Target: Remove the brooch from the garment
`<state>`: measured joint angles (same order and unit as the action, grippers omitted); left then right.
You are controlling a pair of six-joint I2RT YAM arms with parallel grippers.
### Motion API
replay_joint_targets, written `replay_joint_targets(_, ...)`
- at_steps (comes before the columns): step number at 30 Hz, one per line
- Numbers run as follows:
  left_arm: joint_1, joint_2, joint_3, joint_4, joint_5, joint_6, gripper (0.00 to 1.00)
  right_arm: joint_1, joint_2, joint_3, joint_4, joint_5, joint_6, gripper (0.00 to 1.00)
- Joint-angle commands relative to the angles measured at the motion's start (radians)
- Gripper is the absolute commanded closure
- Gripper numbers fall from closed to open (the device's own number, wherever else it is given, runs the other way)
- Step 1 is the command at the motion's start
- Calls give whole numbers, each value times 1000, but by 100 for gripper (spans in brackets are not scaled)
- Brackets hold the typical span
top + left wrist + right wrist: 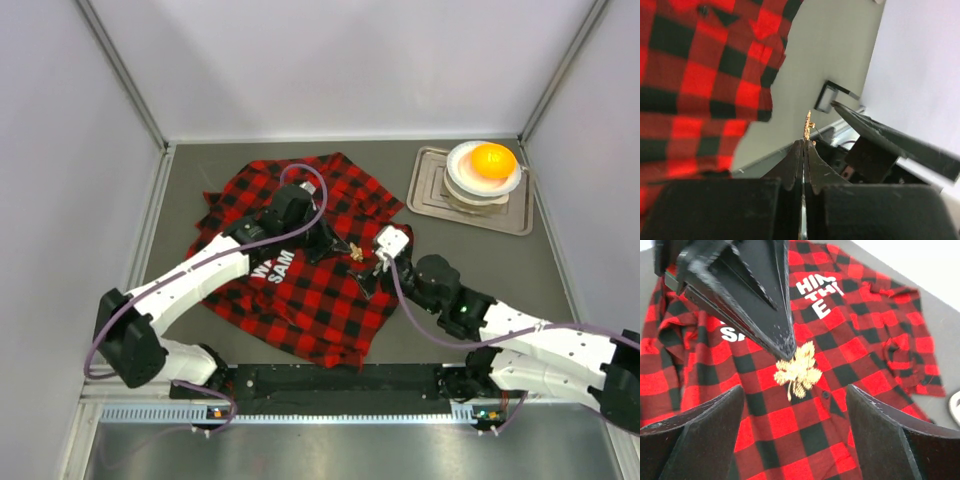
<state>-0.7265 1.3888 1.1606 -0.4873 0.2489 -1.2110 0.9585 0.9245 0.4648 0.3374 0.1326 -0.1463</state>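
Observation:
The garment point(300, 280), a red-and-black plaid shirt with white lettering, lies spread on the table and fills the right wrist view point(860, 340). The brooch point(355, 250) is a pale-gold leaf-like ornament. My left gripper point(343, 247) is shut on its edge. In the left wrist view the brooch point(807, 125) stands edge-on at the shut fingertips point(799, 150), against bare table, with the shirt point(695, 85) to the left. My right gripper point(795, 392) is open just above the shirt, and the brooch point(797, 372) is just ahead of its fingers point(875, 425).
A grey tray point(430, 195) at the back right holds stacked white bowls point(485, 175) with an orange ball point(492, 158). White enclosure walls stand left, right and behind. A black rail point(340, 380) runs along the near edge.

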Motion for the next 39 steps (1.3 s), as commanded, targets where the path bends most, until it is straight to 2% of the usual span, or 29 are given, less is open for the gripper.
replay_joint_targets(1, -2, -117, -57, 179, 7, 518, 100, 8, -33, 123, -334, 19, 293, 19)
replay_joint_targets(3, -2, -138, -67, 161, 30, 646, 100, 2, -45, 153, -435, 13, 372, 17)
replay_joint_targets(4, -4, -145, -71, 129, 42, 780, 100, -9, -55, 164, -505, -19, 396, 16)
replay_joint_targets(6, -4, -163, -73, 66, 119, 914, 100, -84, -90, 170, -529, -107, 476, 13)
replay_joint_targets(7, -4, -171, -82, 43, 145, 1039, 100, -131, -98, 167, -512, -269, 496, 10)
replay_joint_targets(9, -4, -207, -102, -25, 176, 1131, 100, -263, -105, 140, -457, -428, 534, 6)
replay_joint_targets(10, -4, -223, -126, -28, 185, 1186, 100, -297, -104, 127, -421, -571, 540, 3)
replay_joint_targets(13, -4, -272, -153, -39, 233, 1237, 100, -383, -96, 103, -258, -773, 573, 2)
replay_joint_targets(18, -2, -336, -188, 109, 331, 1139, 100, -396, -63, 90, -85, -895, 628, 1)
replay_joint_targets(21, -2, -376, -240, 186, 339, 1085, 100, -397, -42, 121, -127, -870, 639, 3)
replay_joint_targets(23, -2, -385, -246, 233, 348, 1059, 100, -395, -59, 107, -80, -877, 724, 4)
replay_joint_targets(24, -2, -386, -252, 252, 360, 1023, 100, -395, -62, 98, -7, -886, 753, 7)
replay_joint_targets(27, -2, -376, -268, 334, 443, 935, 100, -397, -62, 95, 18, -952, 806, 17)
replay_joint_targets(32, -2, -363, -321, 521, 549, 774, 100, -394, -87, 77, 92, -993, 858, 21)
replay_joint_targets(36, -2, -367, -366, 622, 590, 673, 100, -397, -99, 78, 97, -993, 856, 32)
replay_joint_targets(39, -2, -363, -371, 639, 595, 656, 100, -394, -82, 84, 101, -993, 857, 47)
